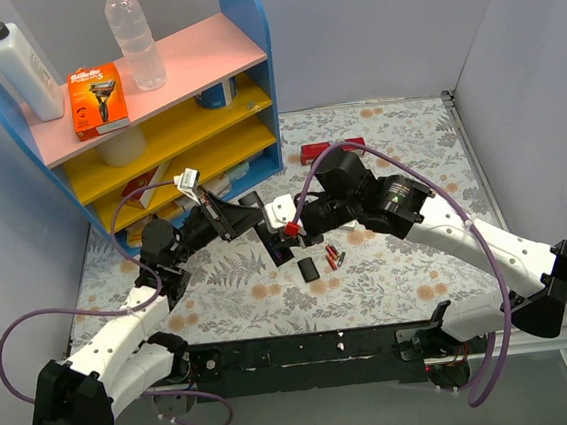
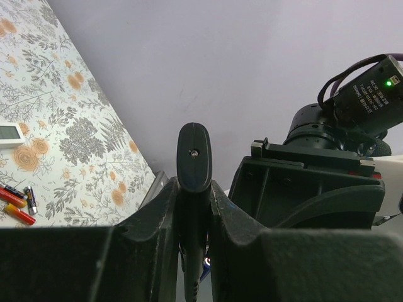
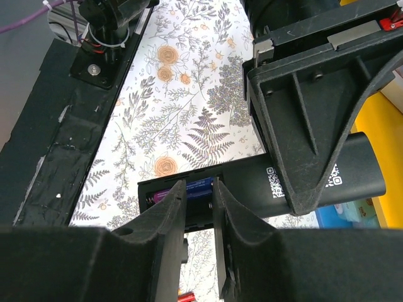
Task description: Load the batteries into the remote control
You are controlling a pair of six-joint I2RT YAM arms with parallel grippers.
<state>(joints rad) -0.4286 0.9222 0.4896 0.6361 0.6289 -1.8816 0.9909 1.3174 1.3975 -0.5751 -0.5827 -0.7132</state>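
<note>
Left gripper (image 2: 193, 192) clamped the black bar-shaped plastic remote control (image 3: 359, 168) mid-body, its finger blocking part of the remote in the right wrist view. One blue-purple cylindrical battery (image 3: 162, 195) sat in the open compartment, just beyond the right gripper (image 3: 199, 187) tips. Those jaws were nearly together (can't tell if gripping). Four loose thin batteries (image 2: 19, 214) (two red, two dark) lay on the floral tablecloth (image 1: 390, 273), just beside one black rectangular cover (image 1: 307, 270).

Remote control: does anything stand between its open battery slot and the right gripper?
Nothing visible does. A purple battery sits in the remote's open slot, between the right gripper's fingertips; the left gripper clamps the remote farther along.
</note>
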